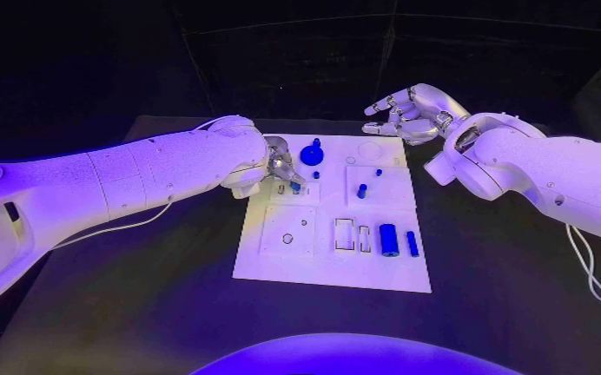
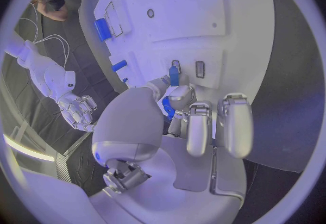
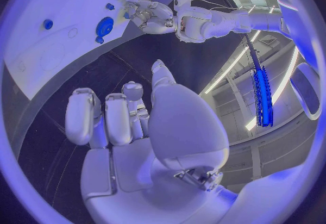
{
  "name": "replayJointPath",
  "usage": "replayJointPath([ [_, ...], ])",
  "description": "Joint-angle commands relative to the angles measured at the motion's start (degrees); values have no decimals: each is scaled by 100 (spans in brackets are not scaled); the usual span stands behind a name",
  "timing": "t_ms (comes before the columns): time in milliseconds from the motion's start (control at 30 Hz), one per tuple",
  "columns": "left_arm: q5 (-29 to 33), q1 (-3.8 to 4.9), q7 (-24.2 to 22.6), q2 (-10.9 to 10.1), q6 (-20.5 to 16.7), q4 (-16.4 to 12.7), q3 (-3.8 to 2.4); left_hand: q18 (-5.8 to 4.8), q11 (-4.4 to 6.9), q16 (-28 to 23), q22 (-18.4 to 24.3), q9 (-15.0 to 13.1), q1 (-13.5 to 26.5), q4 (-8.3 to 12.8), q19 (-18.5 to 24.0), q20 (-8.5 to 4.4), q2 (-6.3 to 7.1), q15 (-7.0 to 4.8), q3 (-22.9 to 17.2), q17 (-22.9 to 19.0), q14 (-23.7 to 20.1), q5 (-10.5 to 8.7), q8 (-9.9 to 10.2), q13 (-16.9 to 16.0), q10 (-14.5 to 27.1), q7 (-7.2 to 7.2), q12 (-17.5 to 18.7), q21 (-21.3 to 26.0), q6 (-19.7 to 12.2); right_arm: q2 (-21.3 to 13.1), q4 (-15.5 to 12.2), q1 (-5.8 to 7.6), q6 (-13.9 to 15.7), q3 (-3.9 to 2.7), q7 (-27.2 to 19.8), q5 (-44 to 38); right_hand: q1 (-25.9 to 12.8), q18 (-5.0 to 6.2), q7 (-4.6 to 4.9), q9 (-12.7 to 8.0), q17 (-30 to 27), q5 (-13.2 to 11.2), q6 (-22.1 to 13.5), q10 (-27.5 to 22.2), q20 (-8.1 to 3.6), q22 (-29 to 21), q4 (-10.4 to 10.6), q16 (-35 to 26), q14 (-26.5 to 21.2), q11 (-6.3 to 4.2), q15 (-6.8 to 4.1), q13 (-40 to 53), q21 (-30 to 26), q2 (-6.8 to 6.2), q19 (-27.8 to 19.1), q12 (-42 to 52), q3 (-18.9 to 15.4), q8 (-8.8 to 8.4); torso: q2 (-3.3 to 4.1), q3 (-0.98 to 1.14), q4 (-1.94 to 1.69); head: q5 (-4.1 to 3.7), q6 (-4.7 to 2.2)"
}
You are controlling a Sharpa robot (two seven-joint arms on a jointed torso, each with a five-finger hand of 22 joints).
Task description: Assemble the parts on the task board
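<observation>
The white task board (image 1: 328, 264) lies in the middle of the table. My left hand (image 1: 280, 167) is over its far left part and pinches a small blue part (image 2: 174, 76) between thumb and a finger, right at a pair of small slots (image 2: 200, 69). A blue round disc (image 1: 312, 154) sits just beyond that hand. A blue peg (image 1: 362, 191) stands mid-board, and a blue cylinder (image 1: 388, 239) and a thin blue bar (image 1: 412, 243) lie at the near right. My right hand (image 1: 413, 113) hangs past the board's far right corner, fingers apart, holding nothing.
Empty rectangular recesses (image 1: 345, 233) lie beside the cylinder, and a small round hole (image 1: 287, 238) is at the near left. A white cable (image 1: 119, 223) runs under my left arm. Black table (image 1: 150, 305) surrounds the board.
</observation>
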State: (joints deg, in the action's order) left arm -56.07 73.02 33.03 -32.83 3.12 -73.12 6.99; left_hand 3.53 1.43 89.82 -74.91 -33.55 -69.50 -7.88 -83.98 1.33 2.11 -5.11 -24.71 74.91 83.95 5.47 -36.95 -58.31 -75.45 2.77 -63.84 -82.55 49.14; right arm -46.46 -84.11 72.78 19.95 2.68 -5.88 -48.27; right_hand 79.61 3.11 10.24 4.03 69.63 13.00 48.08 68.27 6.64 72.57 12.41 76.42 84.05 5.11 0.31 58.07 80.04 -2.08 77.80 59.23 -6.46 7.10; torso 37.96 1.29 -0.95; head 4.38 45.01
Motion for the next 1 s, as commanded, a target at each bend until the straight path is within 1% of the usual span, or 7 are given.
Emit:
replayJointPath([
  [33, 13, -29, 120, -2, 313, -11, 18, -82, -8, 18, -200, -11, 3, 876, -161, 4, -35, 25, -910, 1509, 605, 10, -25, 17, -24, 21, 21, 0, 5, 9, -4, 12, -57, -3, -25, -10, 5, 108, -15, 7, -8, -36, -28, -10, 8, -9, 2, -14, 150, -17, 11, -6, -21, 44, -47, 17, -28, 22, -1, 2, -6, 1, 4],
  [200, 13, -32, 150, -9, 471, -32, 18, -83, -1, 18, -205, -35, 17, 916, -163, 0, -2, 21, -965, 1509, 605, 10, -47, 35, -25, 16, 31, -1, 4, 18, 0, 12, -73, -3, -25, -10, 5, 108, -15, 7, -8, -36, -28, -10, 8, -9, 2, -14, 150, -17, 11, -6, -21, 44, -47, 17, -28, 22, 0, 0, -3, 2, 5],
  [367, 12, -33, 174, -24, 542, -42, 18, -82, 4, 18, -205, -56, 31, 957, -163, -4, 39, 16, -1015, 1509, 605, 13, -66, 48, -28, 10, 39, 0, 5, 20, 3, 12, -82, -3, -23, -10, 5, 108, -15, 7, -8, -36, -28, -10, 8, -9, 2, -14, 150, -17, 11, -6, -21, 44, -47, 17, -28, 22, -3, 1, -2, 18, 4],
  [567, -27, -33, 189, -38, 442, -43, 18, -81, 5, 18, -199, -64, 41, 964, -162, -6, 44, 14, -1035, 1509, 605, 14, -74, 72, -22, 9, 58, 4, 7, 22, 1, 11, -95, -3, -16, -10, 8, 107, -15, 7, 15, -45, -30, -10, 8, -4, 4, 1, 156, -17, 11, -6, -19, 49, -43, 20, -37, 26, -1, -1, -8, 24, 9],
  [733, -89, -34, 206, -37, 375, -35, 18, -82, 5, 18, -202, -71, 53, 964, -162, -7, 45, 14, -1050, 1509, 605, 14, -80, 80, -20, 9, 63, 3, 8, 26, -2, 11, -97, -3, -17, -10, 8, 107, -15, 7, 15, -45, -30, -10, 8, -4, 4, 1, 156, -17, 11, -6, -19, 49, -43, 20, -37, 26, 4, 3, 3, 38, 4],
  [833, -105, -34, 216, -40, 340, -31, 18, -82, 5, 18, -201, -79, 73, 961, -162, -8, 49, 13, -1067, 1509, 605, 13, -87, 83, -22, 8, 64, 5, 9, 28, -2, 11, -95, -3, -20, -10, 8, 107, -15, 7, 15, -45, -30, -10, 8, -4, 4, 1, 156, -17, 11, -6, -19, 49, -43, 20, -37, 26, 4, -2, 2, 31, 13],
  [1000, -113, -34, 206, -32, 318, -22, 18, -83, 8, 18, -209, -100, 136, 942, -165, -10, 58, 11, -1098, 1509, 605, 9, -110, 81, -32, 2, 58, 2, 19, 32, 0, 11, -91, -3, -23, -10, 11, 109, -15, 6, 2, -50, -31, -12, 8, -12, 4, -9, 154, -17, 10, -9, -24, 51, -48, 19, -41, 28, 3, 2, -2, 33, 19],
])
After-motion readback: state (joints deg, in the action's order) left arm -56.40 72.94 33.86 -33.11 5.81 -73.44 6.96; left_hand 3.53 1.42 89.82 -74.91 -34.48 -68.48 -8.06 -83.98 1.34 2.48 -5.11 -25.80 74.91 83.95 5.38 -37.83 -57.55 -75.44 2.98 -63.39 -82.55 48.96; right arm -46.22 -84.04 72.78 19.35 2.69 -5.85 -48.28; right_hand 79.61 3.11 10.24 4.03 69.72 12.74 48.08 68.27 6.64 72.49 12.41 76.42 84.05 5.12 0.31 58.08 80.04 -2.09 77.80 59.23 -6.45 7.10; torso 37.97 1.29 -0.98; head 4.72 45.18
